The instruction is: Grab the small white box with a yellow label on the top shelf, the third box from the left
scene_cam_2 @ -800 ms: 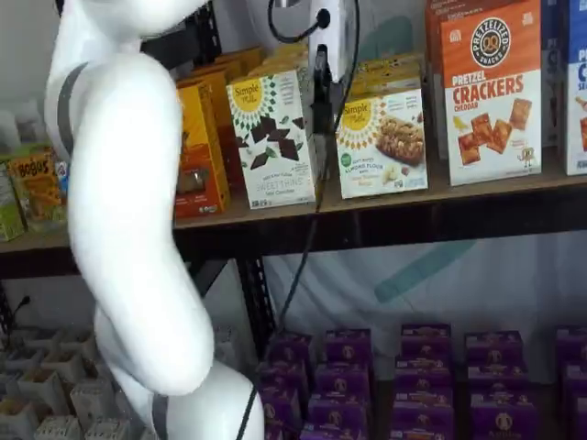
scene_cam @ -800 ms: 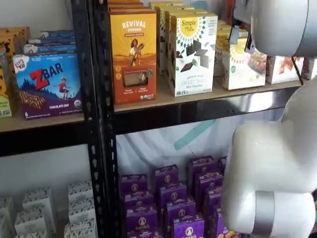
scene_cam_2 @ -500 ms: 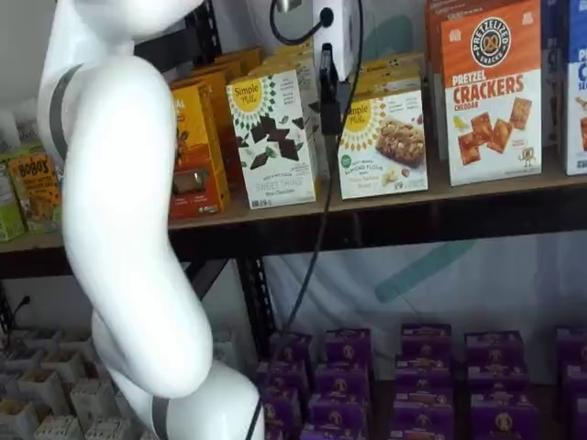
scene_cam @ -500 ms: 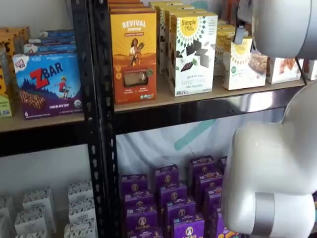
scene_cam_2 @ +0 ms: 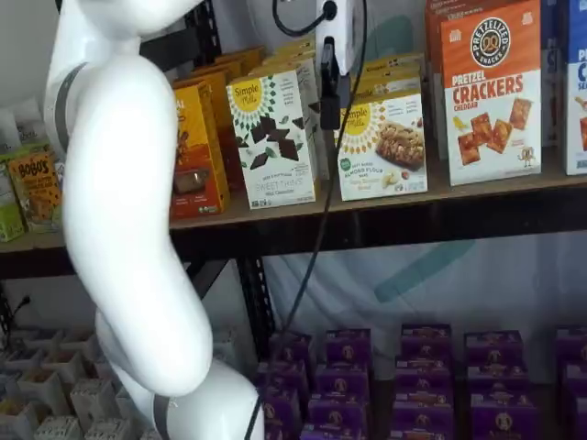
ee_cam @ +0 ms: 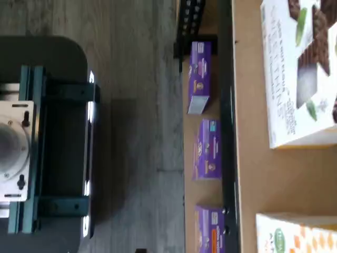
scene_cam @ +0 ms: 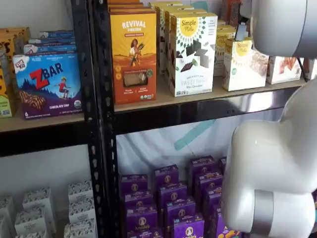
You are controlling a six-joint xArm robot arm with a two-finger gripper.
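The top shelf (scene_cam_2: 385, 203) carries the row; the small white box (scene_cam_2: 382, 145) stands at 3 o'clock of the taller patterned box (scene_cam_2: 275, 137) and at 9 o'clock of the cracker box (scene_cam_2: 492, 92). The gripper (scene_cam_2: 332, 84) hangs at the target's 10 o'clock corner; I cannot tell whether its fingers are parted. Best to centre over the carton's top, clear of the taller box, before closing

Grey wood-plank floor (ee_cam: 137, 132) lies below black perforated uprights (scene_cam: 94, 124) and a pale wall (scene_cam: 29, 15).
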